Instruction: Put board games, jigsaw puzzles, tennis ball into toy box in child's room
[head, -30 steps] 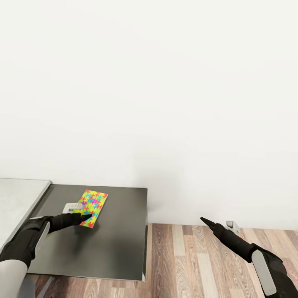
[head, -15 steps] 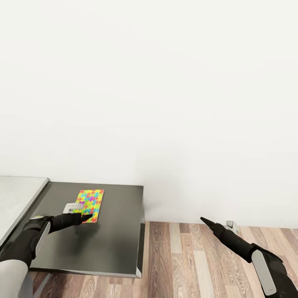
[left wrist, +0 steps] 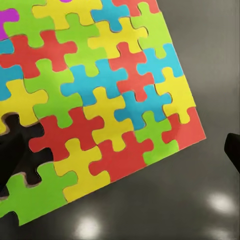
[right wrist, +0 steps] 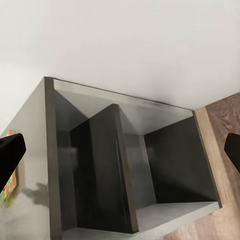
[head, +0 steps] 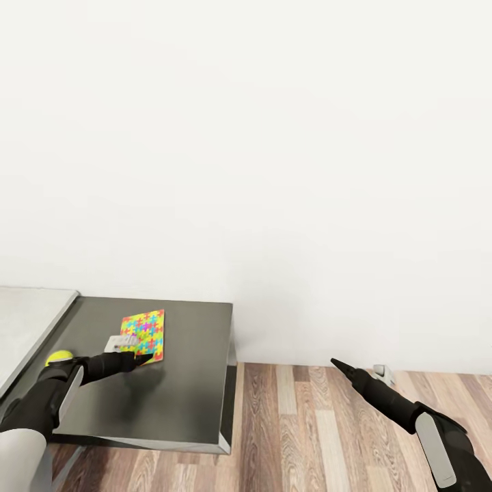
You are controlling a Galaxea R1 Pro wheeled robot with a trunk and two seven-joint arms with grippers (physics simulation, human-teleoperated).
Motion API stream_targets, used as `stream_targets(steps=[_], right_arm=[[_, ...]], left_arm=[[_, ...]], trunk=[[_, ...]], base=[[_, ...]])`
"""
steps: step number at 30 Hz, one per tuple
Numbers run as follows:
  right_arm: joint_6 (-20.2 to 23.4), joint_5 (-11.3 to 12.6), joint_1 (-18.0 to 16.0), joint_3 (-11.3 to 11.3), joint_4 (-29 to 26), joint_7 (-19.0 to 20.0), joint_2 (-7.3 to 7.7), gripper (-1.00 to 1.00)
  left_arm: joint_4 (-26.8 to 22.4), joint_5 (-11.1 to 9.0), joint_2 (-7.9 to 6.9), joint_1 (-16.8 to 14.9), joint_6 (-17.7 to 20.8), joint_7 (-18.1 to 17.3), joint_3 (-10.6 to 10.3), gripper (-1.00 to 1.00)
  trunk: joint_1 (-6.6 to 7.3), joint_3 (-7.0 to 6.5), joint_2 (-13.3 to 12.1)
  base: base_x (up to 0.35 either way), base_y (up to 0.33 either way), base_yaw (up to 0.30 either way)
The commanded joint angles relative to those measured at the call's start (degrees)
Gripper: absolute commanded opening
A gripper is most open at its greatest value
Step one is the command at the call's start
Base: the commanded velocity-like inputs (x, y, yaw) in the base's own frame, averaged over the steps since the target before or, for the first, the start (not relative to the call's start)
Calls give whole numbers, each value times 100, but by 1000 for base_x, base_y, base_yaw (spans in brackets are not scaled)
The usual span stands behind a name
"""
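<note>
- Left arm [head: 48, 403]: matte black casing, rounded segments, with a light grey elongated panel inset along the forearm; a white-grey section shows at the frame's lower corner.
- Left gripper [head: 140, 357]: black fingers tapering to slim points; a small pale grey block sits beside the wrist.
- Right arm [head: 437, 437]: same matte black shell, with a light grey oblong panel on the forearm.
- Right gripper [head: 339, 365]: black, narrowing to a sharp point; a small grey fitting near the wrist.
- No cables, screws or markings discernible.
</note>
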State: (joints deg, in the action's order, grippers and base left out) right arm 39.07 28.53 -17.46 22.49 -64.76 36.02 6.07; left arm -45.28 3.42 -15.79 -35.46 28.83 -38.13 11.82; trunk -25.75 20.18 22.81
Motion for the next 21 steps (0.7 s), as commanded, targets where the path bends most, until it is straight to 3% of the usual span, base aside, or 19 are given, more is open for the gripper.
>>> stream_targets(steps=[1, 21], right_arm=[[40, 21, -4, 8, -2, 9, -1, 100], [40, 21, -4, 8, -2, 9, -2, 100]], left_arm=[[-7, 36, 8, -4, 38, -44, 22, 100], [-13, 44, 68, -4, 9, -44, 22, 100]], trunk=[[-3, 10, 10], [-3, 10, 10]], base=[[-66, -53, 0], [-131, -109, 0]])
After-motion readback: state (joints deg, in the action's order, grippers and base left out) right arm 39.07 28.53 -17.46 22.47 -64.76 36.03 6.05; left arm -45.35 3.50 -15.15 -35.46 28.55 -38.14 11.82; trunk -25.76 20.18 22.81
